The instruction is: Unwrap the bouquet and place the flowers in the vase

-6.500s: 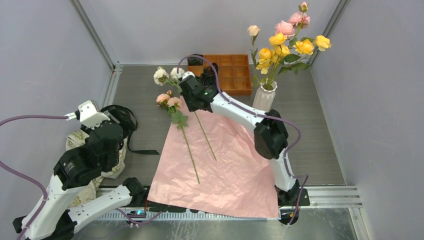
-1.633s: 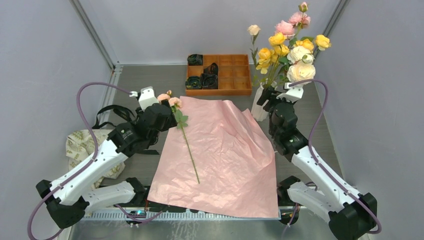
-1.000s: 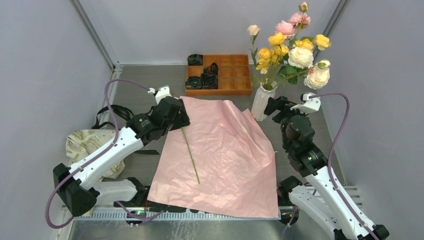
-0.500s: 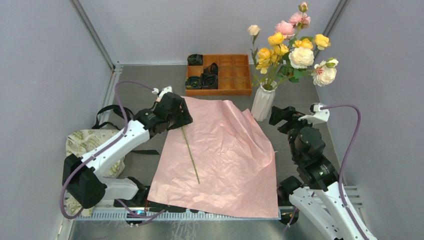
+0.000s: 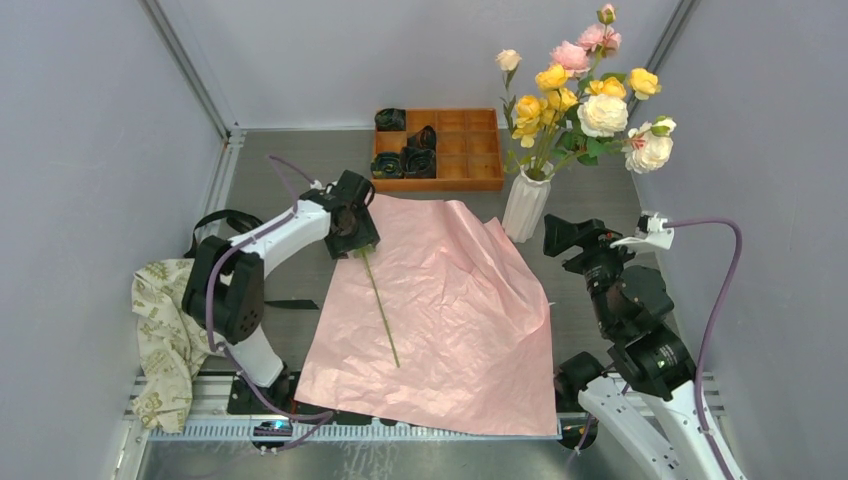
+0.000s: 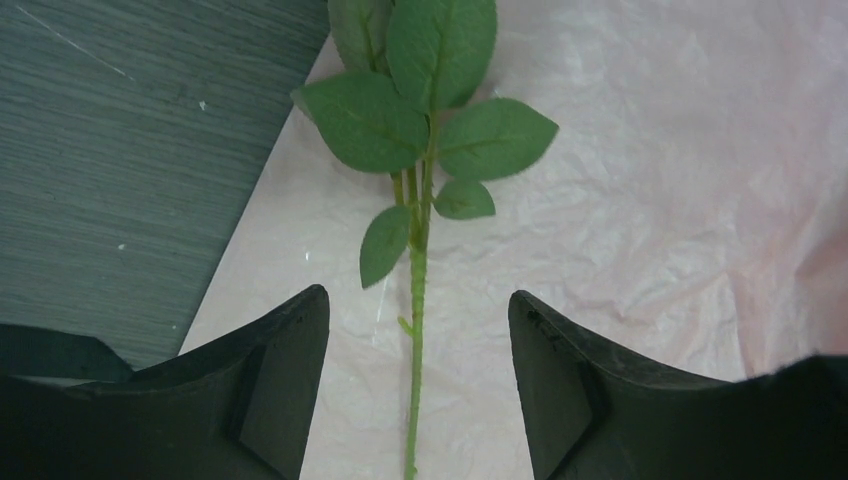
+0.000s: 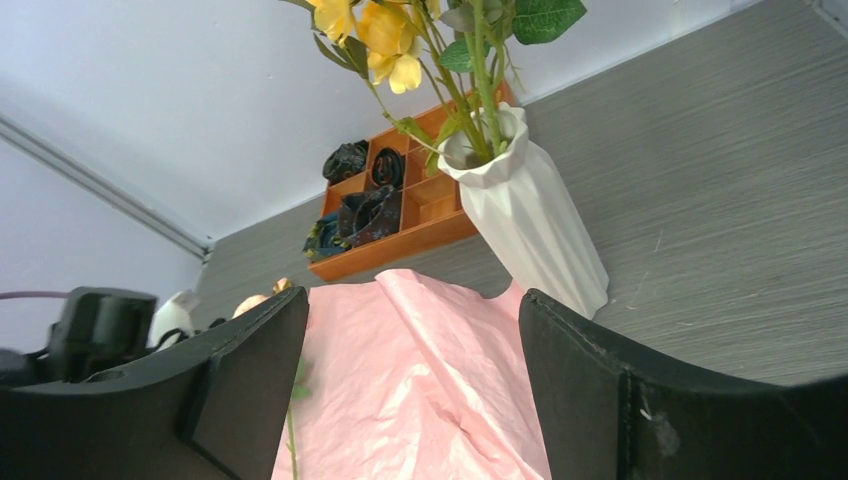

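Left gripper (image 6: 416, 295) is the nearer arm: jaws spread wide, gripping nothing, straddling the lone flower (image 5: 379, 302) lying on the pink paper (image 5: 450, 320). The stem (image 6: 414, 400) runs 12–6 in the wrist view and 11–5 from above, with the leaves (image 6: 420, 110) at 12. It's thin waxy green on a crinkled matte sheet. Right gripper (image 7: 412, 300) is spread and holds nothing, near the vase (image 5: 526, 205). That's ribbed white ceramic at 2 o'clock from the stem, with the other flowers (image 5: 585, 95) in it.

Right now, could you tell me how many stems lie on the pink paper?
1: a green stem on the pink paper, near its left edge, leafy end under the left gripper; folds might hide more.
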Available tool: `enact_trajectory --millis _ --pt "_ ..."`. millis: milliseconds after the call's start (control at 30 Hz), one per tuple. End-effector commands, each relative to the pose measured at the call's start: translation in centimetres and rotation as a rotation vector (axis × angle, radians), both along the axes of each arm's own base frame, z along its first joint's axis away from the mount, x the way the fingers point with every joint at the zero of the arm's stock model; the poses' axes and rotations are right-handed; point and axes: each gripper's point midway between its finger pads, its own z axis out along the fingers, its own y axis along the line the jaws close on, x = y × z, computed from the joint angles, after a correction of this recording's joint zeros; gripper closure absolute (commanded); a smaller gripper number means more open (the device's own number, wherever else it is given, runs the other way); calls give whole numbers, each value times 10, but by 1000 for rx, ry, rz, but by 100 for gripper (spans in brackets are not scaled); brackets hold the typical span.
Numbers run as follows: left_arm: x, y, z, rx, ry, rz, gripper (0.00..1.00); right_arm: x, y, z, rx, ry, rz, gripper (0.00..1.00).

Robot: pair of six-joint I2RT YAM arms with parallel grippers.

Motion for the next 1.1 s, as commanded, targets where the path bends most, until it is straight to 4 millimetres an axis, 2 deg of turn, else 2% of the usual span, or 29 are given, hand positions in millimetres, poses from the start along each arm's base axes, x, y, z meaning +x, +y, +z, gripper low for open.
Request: enact_trajectory --millis 0,200,400,600,700,800,867,967,1067 --pt "23 -3 4 -14 -5 15 34 -8 5 17 44 -41 41 18" --pt "36 -1 -12 -2 30 27 36 -13 -5 15 27 -46 9 18" --pt "42 3 -30 2 70 31 46 -12 -7 14 7 -43 0 18" --pt "46 3 -35 -6 81 20 56 -12 -7 12 16 -42 -4 18" --pt "48 3 -35 -4 77 16 66 -13 -8 12 18 -43 -11 18" --pt "49 3 -33 -2 75 12 88 -12 -8 11 17 -41 -12 18" --pt "50 4 -30 4 69 12 98 -12 -8 11 16 -39 -10 18" --pt "51 6 -21 9 52 11 100 -12 -8 9 17 -35 -10 18" --pt "54 5 0 -6 8 8 100 -12 -8 9 19 -35 -10 18"
